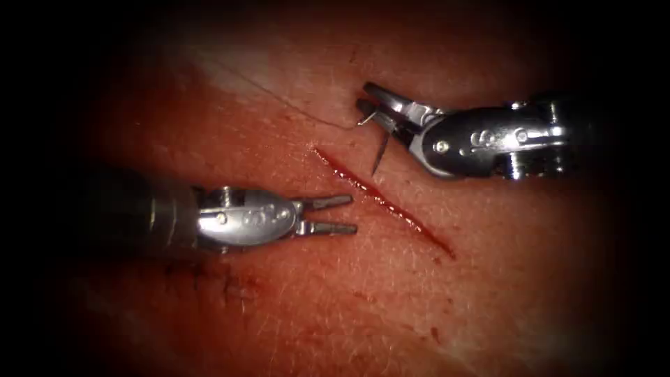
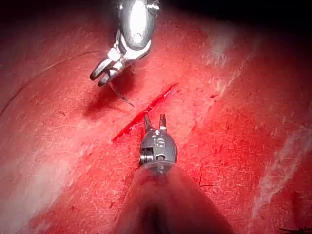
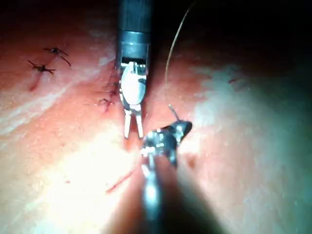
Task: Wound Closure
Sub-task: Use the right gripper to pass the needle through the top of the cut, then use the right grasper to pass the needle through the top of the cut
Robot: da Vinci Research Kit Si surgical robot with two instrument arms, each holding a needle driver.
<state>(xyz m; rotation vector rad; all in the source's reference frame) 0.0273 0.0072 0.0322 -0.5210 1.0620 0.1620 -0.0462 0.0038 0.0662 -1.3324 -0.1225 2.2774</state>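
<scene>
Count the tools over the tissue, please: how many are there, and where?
2. The left tool lies left of the cut, jaws open, holding nothing. The right tool is right of the cut's upper end and holds the needle, which hangs above the tissue.

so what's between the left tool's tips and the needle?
In the endoscope view, the cut runs between the left tool, jaws open and empty, and the needle held by the right tool, its tip above the tissue.
</scene>
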